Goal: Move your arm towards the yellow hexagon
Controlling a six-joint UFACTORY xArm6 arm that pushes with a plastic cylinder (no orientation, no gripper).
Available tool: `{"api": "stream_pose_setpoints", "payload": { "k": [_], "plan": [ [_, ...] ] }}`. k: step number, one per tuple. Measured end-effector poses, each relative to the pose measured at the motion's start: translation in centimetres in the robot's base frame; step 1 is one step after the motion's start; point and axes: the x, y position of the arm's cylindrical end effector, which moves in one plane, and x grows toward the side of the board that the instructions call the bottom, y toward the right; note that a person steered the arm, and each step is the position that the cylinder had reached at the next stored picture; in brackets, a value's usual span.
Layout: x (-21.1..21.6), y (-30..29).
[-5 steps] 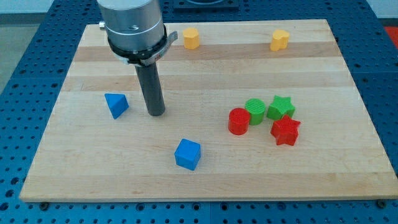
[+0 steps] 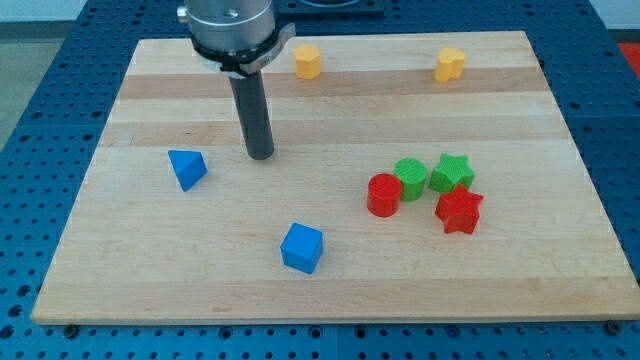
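So, my tip (image 2: 261,155) sits on the wooden desk (image 2: 560,250), right of the blue triangle block (image 2: 187,168) and below-left of the yellow hexagon (image 2: 307,61) — well apart from it. That hexagon is near the view's top edge; another yellow block (image 2: 450,64) lies further right. Blue cube (image 2: 301,248) toward the bottom. Red cylinder (image 2: 383,195), green cylinder (image 2: 410,179), green star (image 2: 451,173), red star (image 2: 458,211) cluster on the right. No claw here — just a rod.
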Motion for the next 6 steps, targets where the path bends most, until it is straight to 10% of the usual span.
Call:
{"api": "stream_pose_setpoints", "payload": {
  "k": [6],
  "plan": [
    [-11.1,-0.8]
  ]
}}
